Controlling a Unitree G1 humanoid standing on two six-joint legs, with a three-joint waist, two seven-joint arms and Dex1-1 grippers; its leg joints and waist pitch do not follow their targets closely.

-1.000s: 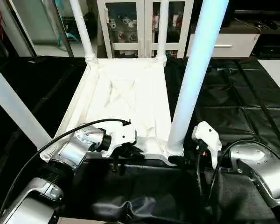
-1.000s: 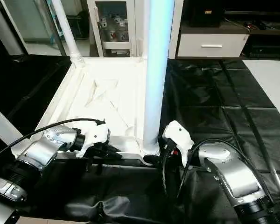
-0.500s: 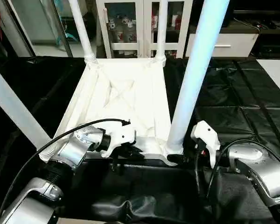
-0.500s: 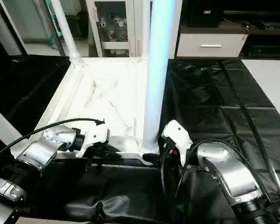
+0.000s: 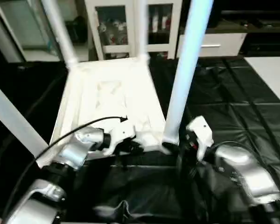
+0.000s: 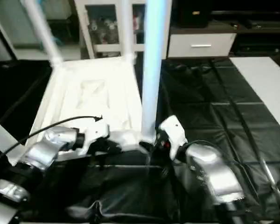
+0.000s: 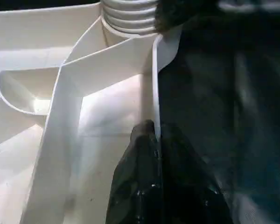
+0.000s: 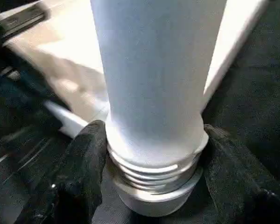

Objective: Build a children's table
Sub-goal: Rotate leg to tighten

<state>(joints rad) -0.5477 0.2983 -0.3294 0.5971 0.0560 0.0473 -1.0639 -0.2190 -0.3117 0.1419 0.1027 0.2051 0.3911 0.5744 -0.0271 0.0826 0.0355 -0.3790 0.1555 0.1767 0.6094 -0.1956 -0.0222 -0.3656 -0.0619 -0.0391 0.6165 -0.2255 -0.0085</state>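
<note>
Since a second ago: whole head view is shifting, so the camera is moving; the right gripper (image 8: 151, 186) is staying at the base of the near right leg (image 5: 179, 84), and the left gripper (image 7: 156, 154) is staying on the tabletop's near rim.
Tabletop (image 5: 107, 93): white plastic, lying underside up on the black-covered work surface (image 5: 233, 98), ribs and a faint cross moulding showing.
Legs: four white tapered round legs are standing up from the corner sockets; all are running out past the picture's top or side edge.
Left gripper: clenched on the thin white rim wall, which the left wrist view is showing pinched between the black fingers (image 7: 130, 186).
Right gripper: black fingers (image 8: 84, 172) are standing spread on either side of the leg's ribbed collar, close against it; firm grasp hard to make out.
Wrist detail: threaded rings at the leg's foot are showing clearly here, blurred from the head.
Behind: white glass-door cabinet (image 5: 130, 28), contents hard to make out.
</note>
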